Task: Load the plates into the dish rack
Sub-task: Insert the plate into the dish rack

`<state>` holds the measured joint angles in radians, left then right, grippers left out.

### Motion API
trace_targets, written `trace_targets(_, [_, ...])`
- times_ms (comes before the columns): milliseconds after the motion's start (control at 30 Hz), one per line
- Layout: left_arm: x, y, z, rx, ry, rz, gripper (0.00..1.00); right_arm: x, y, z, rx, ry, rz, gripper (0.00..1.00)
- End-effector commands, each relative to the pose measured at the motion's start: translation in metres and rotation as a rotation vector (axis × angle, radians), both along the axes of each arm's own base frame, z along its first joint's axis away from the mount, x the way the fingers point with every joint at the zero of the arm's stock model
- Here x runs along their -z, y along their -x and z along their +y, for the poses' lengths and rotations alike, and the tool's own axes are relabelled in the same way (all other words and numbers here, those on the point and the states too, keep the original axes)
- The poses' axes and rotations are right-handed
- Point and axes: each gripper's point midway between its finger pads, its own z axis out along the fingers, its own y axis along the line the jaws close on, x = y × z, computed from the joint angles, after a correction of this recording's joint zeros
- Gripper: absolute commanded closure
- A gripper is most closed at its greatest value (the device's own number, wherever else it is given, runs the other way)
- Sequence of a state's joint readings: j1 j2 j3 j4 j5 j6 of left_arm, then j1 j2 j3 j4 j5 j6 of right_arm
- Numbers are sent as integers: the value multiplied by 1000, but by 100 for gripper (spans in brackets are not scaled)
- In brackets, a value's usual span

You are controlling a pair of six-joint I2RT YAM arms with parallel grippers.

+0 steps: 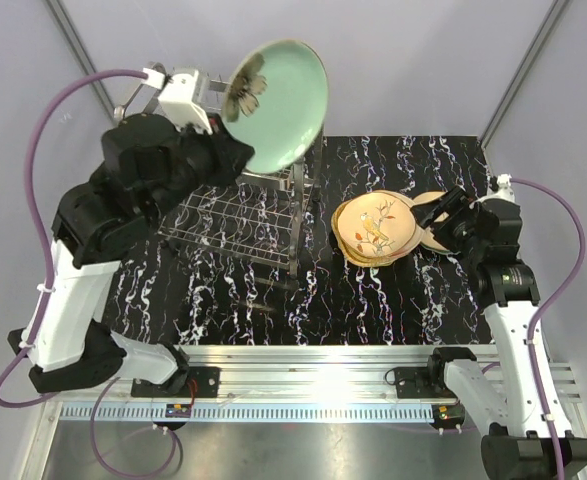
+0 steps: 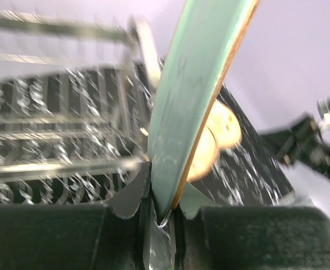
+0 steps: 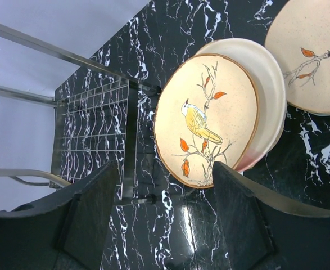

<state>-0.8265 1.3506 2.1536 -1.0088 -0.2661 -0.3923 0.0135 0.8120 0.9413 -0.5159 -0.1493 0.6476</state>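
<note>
The left claw (image 2: 162, 197) is pinching the rim of a round mint-green plate with a dark flower (image 1: 288, 100), held tilted on edge above the far end of the tall silver wire dish rack (image 1: 243, 215); the plate hides that end of the rack from above, and the left wrist view is too smeared to show whether plate and prongs touch. The right claw (image 3: 165, 169) is spread wide, holding nothing, above a stack of cream plates painted with a yellow bird (image 1: 375, 228) on the black white-veined desk (image 1: 393, 300), just right of the rack; how many plates lie in it cannot be told; another bird plate (image 3: 316, 56) is cut off by the frame.
</note>
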Motion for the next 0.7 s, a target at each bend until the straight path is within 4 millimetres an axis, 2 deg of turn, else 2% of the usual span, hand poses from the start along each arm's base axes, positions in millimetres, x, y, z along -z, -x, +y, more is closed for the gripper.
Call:
trace_targets(0, [-74, -15, 35, -119, 118, -228, 100, -10, -10, 9, -43, -4, -61, 25])
trace_targets(167, [-68, -46, 69, -256, 78, -238, 100, -13, -18, 40, -240, 3, -86, 31])
trace_targets(200, [-66, -51, 74, -278, 67, -238, 100, -19, -18, 48, -290, 16, -111, 31])
trace_targets(300, [-67, -63, 101, -369, 28, -256, 100, -19, -22, 64, -364, 36, -125, 31])
trace_targets(367, [-69, -69, 122, -442, -13, -275, 100, -13, -24, 72, -395, 36, -111, 31])
trace_targets(433, [-71, -74, 134, -483, -35, -286, 100, -6, -26, 81, -431, 41, -99, 31])
trace_targets(567, [-75, -82, 169, -598, -135, -311, 100, 5, -28, 87, -465, 67, -81, 31])
trace_targets(667, [-69, -92, 186, -645, -187, -299, 100, 14, -27, 90, -478, 79, -61, 31])
